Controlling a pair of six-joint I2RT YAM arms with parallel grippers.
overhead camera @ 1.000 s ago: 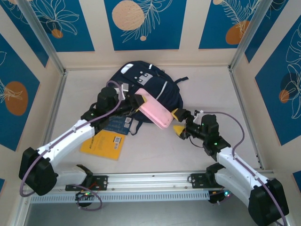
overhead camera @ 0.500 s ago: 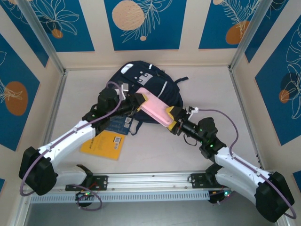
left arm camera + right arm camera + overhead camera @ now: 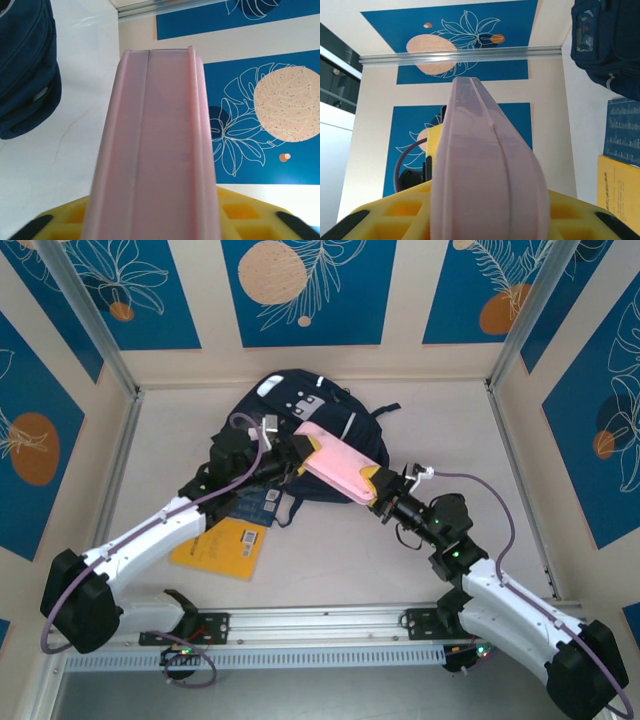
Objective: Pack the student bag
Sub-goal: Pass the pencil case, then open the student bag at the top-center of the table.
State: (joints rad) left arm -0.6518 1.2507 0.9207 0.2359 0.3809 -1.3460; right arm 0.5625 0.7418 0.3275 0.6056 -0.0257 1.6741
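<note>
Over bag (image 3: 300, 400), left hand (image 3: 298, 452), right hand (image 3: 374, 487) clasp case (image 3: 338, 465)

Both arms reach inward; the left gripper (image 3: 300, 451) and right gripper (image 3: 370, 486) (yellow fingers (image 3: 395, 210)) clamp opposite ends of one pink case (image 3: 338, 466).

A large dark navy fabric bag (image 3: 290, 405) lies flat on the pale desk (image 3: 450, 440), in the middle of the far half and close to the back wall, with one rounded end toward that wall. Its upward face shows a light grey patch (image 3: 268, 387) near the far end, small white labels and a thin white stripe (image 3: 347, 426) curving down the right side, while a black strap (image 3: 385, 408) trails to the right onto the desk. In the wrist views it appears as a bulging dark blue shape with stitched seams, resting on the desk.
</note>
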